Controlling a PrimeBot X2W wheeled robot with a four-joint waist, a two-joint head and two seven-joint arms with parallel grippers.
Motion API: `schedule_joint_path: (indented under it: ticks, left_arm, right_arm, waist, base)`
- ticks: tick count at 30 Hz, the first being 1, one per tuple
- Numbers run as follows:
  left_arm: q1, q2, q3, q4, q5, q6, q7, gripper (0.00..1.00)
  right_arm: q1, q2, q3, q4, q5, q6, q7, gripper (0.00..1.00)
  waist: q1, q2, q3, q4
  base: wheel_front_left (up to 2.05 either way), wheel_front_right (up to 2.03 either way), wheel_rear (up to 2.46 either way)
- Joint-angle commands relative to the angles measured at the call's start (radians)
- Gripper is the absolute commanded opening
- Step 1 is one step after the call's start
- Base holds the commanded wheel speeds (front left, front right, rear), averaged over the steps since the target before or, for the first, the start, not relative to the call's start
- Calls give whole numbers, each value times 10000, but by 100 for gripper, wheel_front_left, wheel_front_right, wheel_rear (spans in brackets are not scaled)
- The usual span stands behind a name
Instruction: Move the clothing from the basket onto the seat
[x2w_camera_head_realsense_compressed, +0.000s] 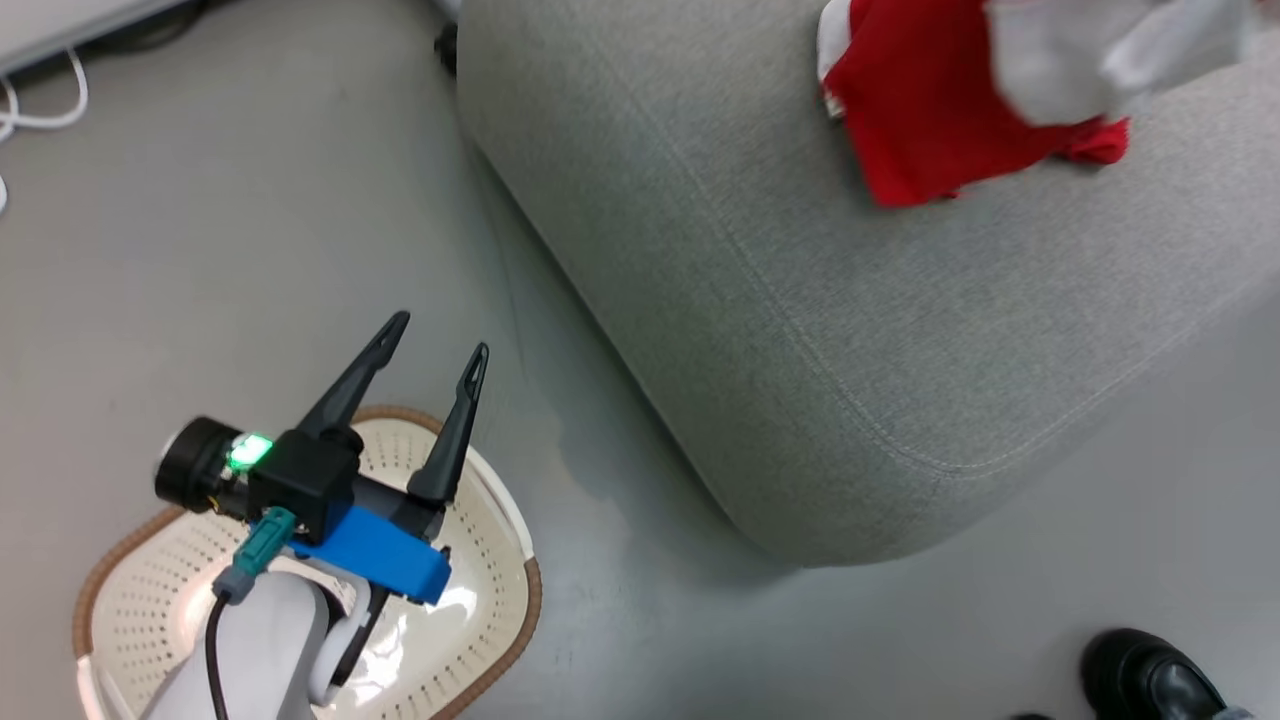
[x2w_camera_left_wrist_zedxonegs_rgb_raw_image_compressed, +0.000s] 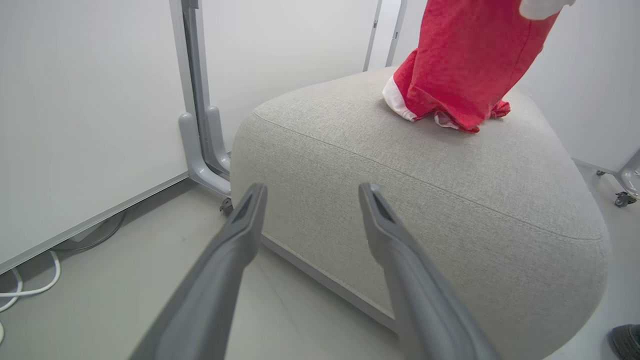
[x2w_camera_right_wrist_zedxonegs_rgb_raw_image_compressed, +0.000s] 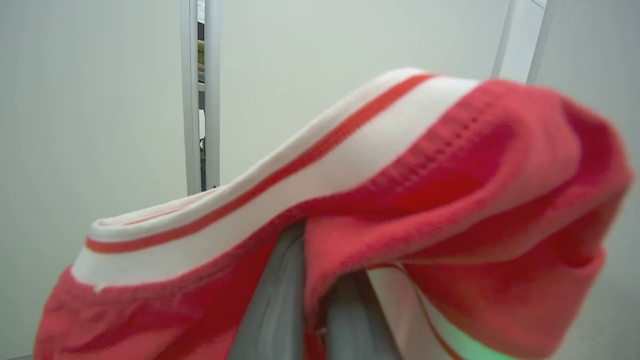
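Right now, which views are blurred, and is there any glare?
Head view: the pale upper part of the clothing is blurred; glare shines inside the basket. Right wrist view: the clothing is too near, out of focus. Left wrist view: the seat is sharp.

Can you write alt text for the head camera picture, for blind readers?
A soft red garment with white trim touches a large grey fabric seat cushion. Lower left, the robot's open left gripper hovers above a cream perforated plastic basket.
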Motion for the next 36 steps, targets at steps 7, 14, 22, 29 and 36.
schedule_joint_path:
  ticks: [7, 14, 22, 29, 36]
  left_arm:
    - [-579, 368, -210, -986, 244, -4, 304, 100]
    - [-678, 663, -331, -1806, 320, 23, 591, 100]
    - [-621, 819, -325, -2159, 307, 117, 723, 100]
    - [-514, 807, -366, -2117, 237, 212, 622, 100]
    - [-679, 763, -412, -2049, 196, 223, 581, 100]
  right_arm:
    - [-355, -547, -1014, 1524, -666, 1, -744, 0]
    - [261, -293, -1320, 3913, -1349, 1, -1460, 0]
    - [132, -71, -1441, 5358, -1663, 1, -1873, 0]
    - [-123, 96, -1324, 5906, -1788, 1, -2045, 100]
    - [-225, 49, -1130, 6137, -1738, 1, -2094, 100]
  waist:
    - [-2, 0, 1211, 745]
    - [-2, 0, 1808, 1093]
    - [-2, 0, 2019, 1229]
    - [-2, 0, 1926, 1269]
    - [-2, 0, 1824, 1293]
  base:
    - [0, 0, 0]
    - [0, 0, 0]
    - [0, 0, 0]
    - [0, 0, 0]
    - [0, 0, 0]
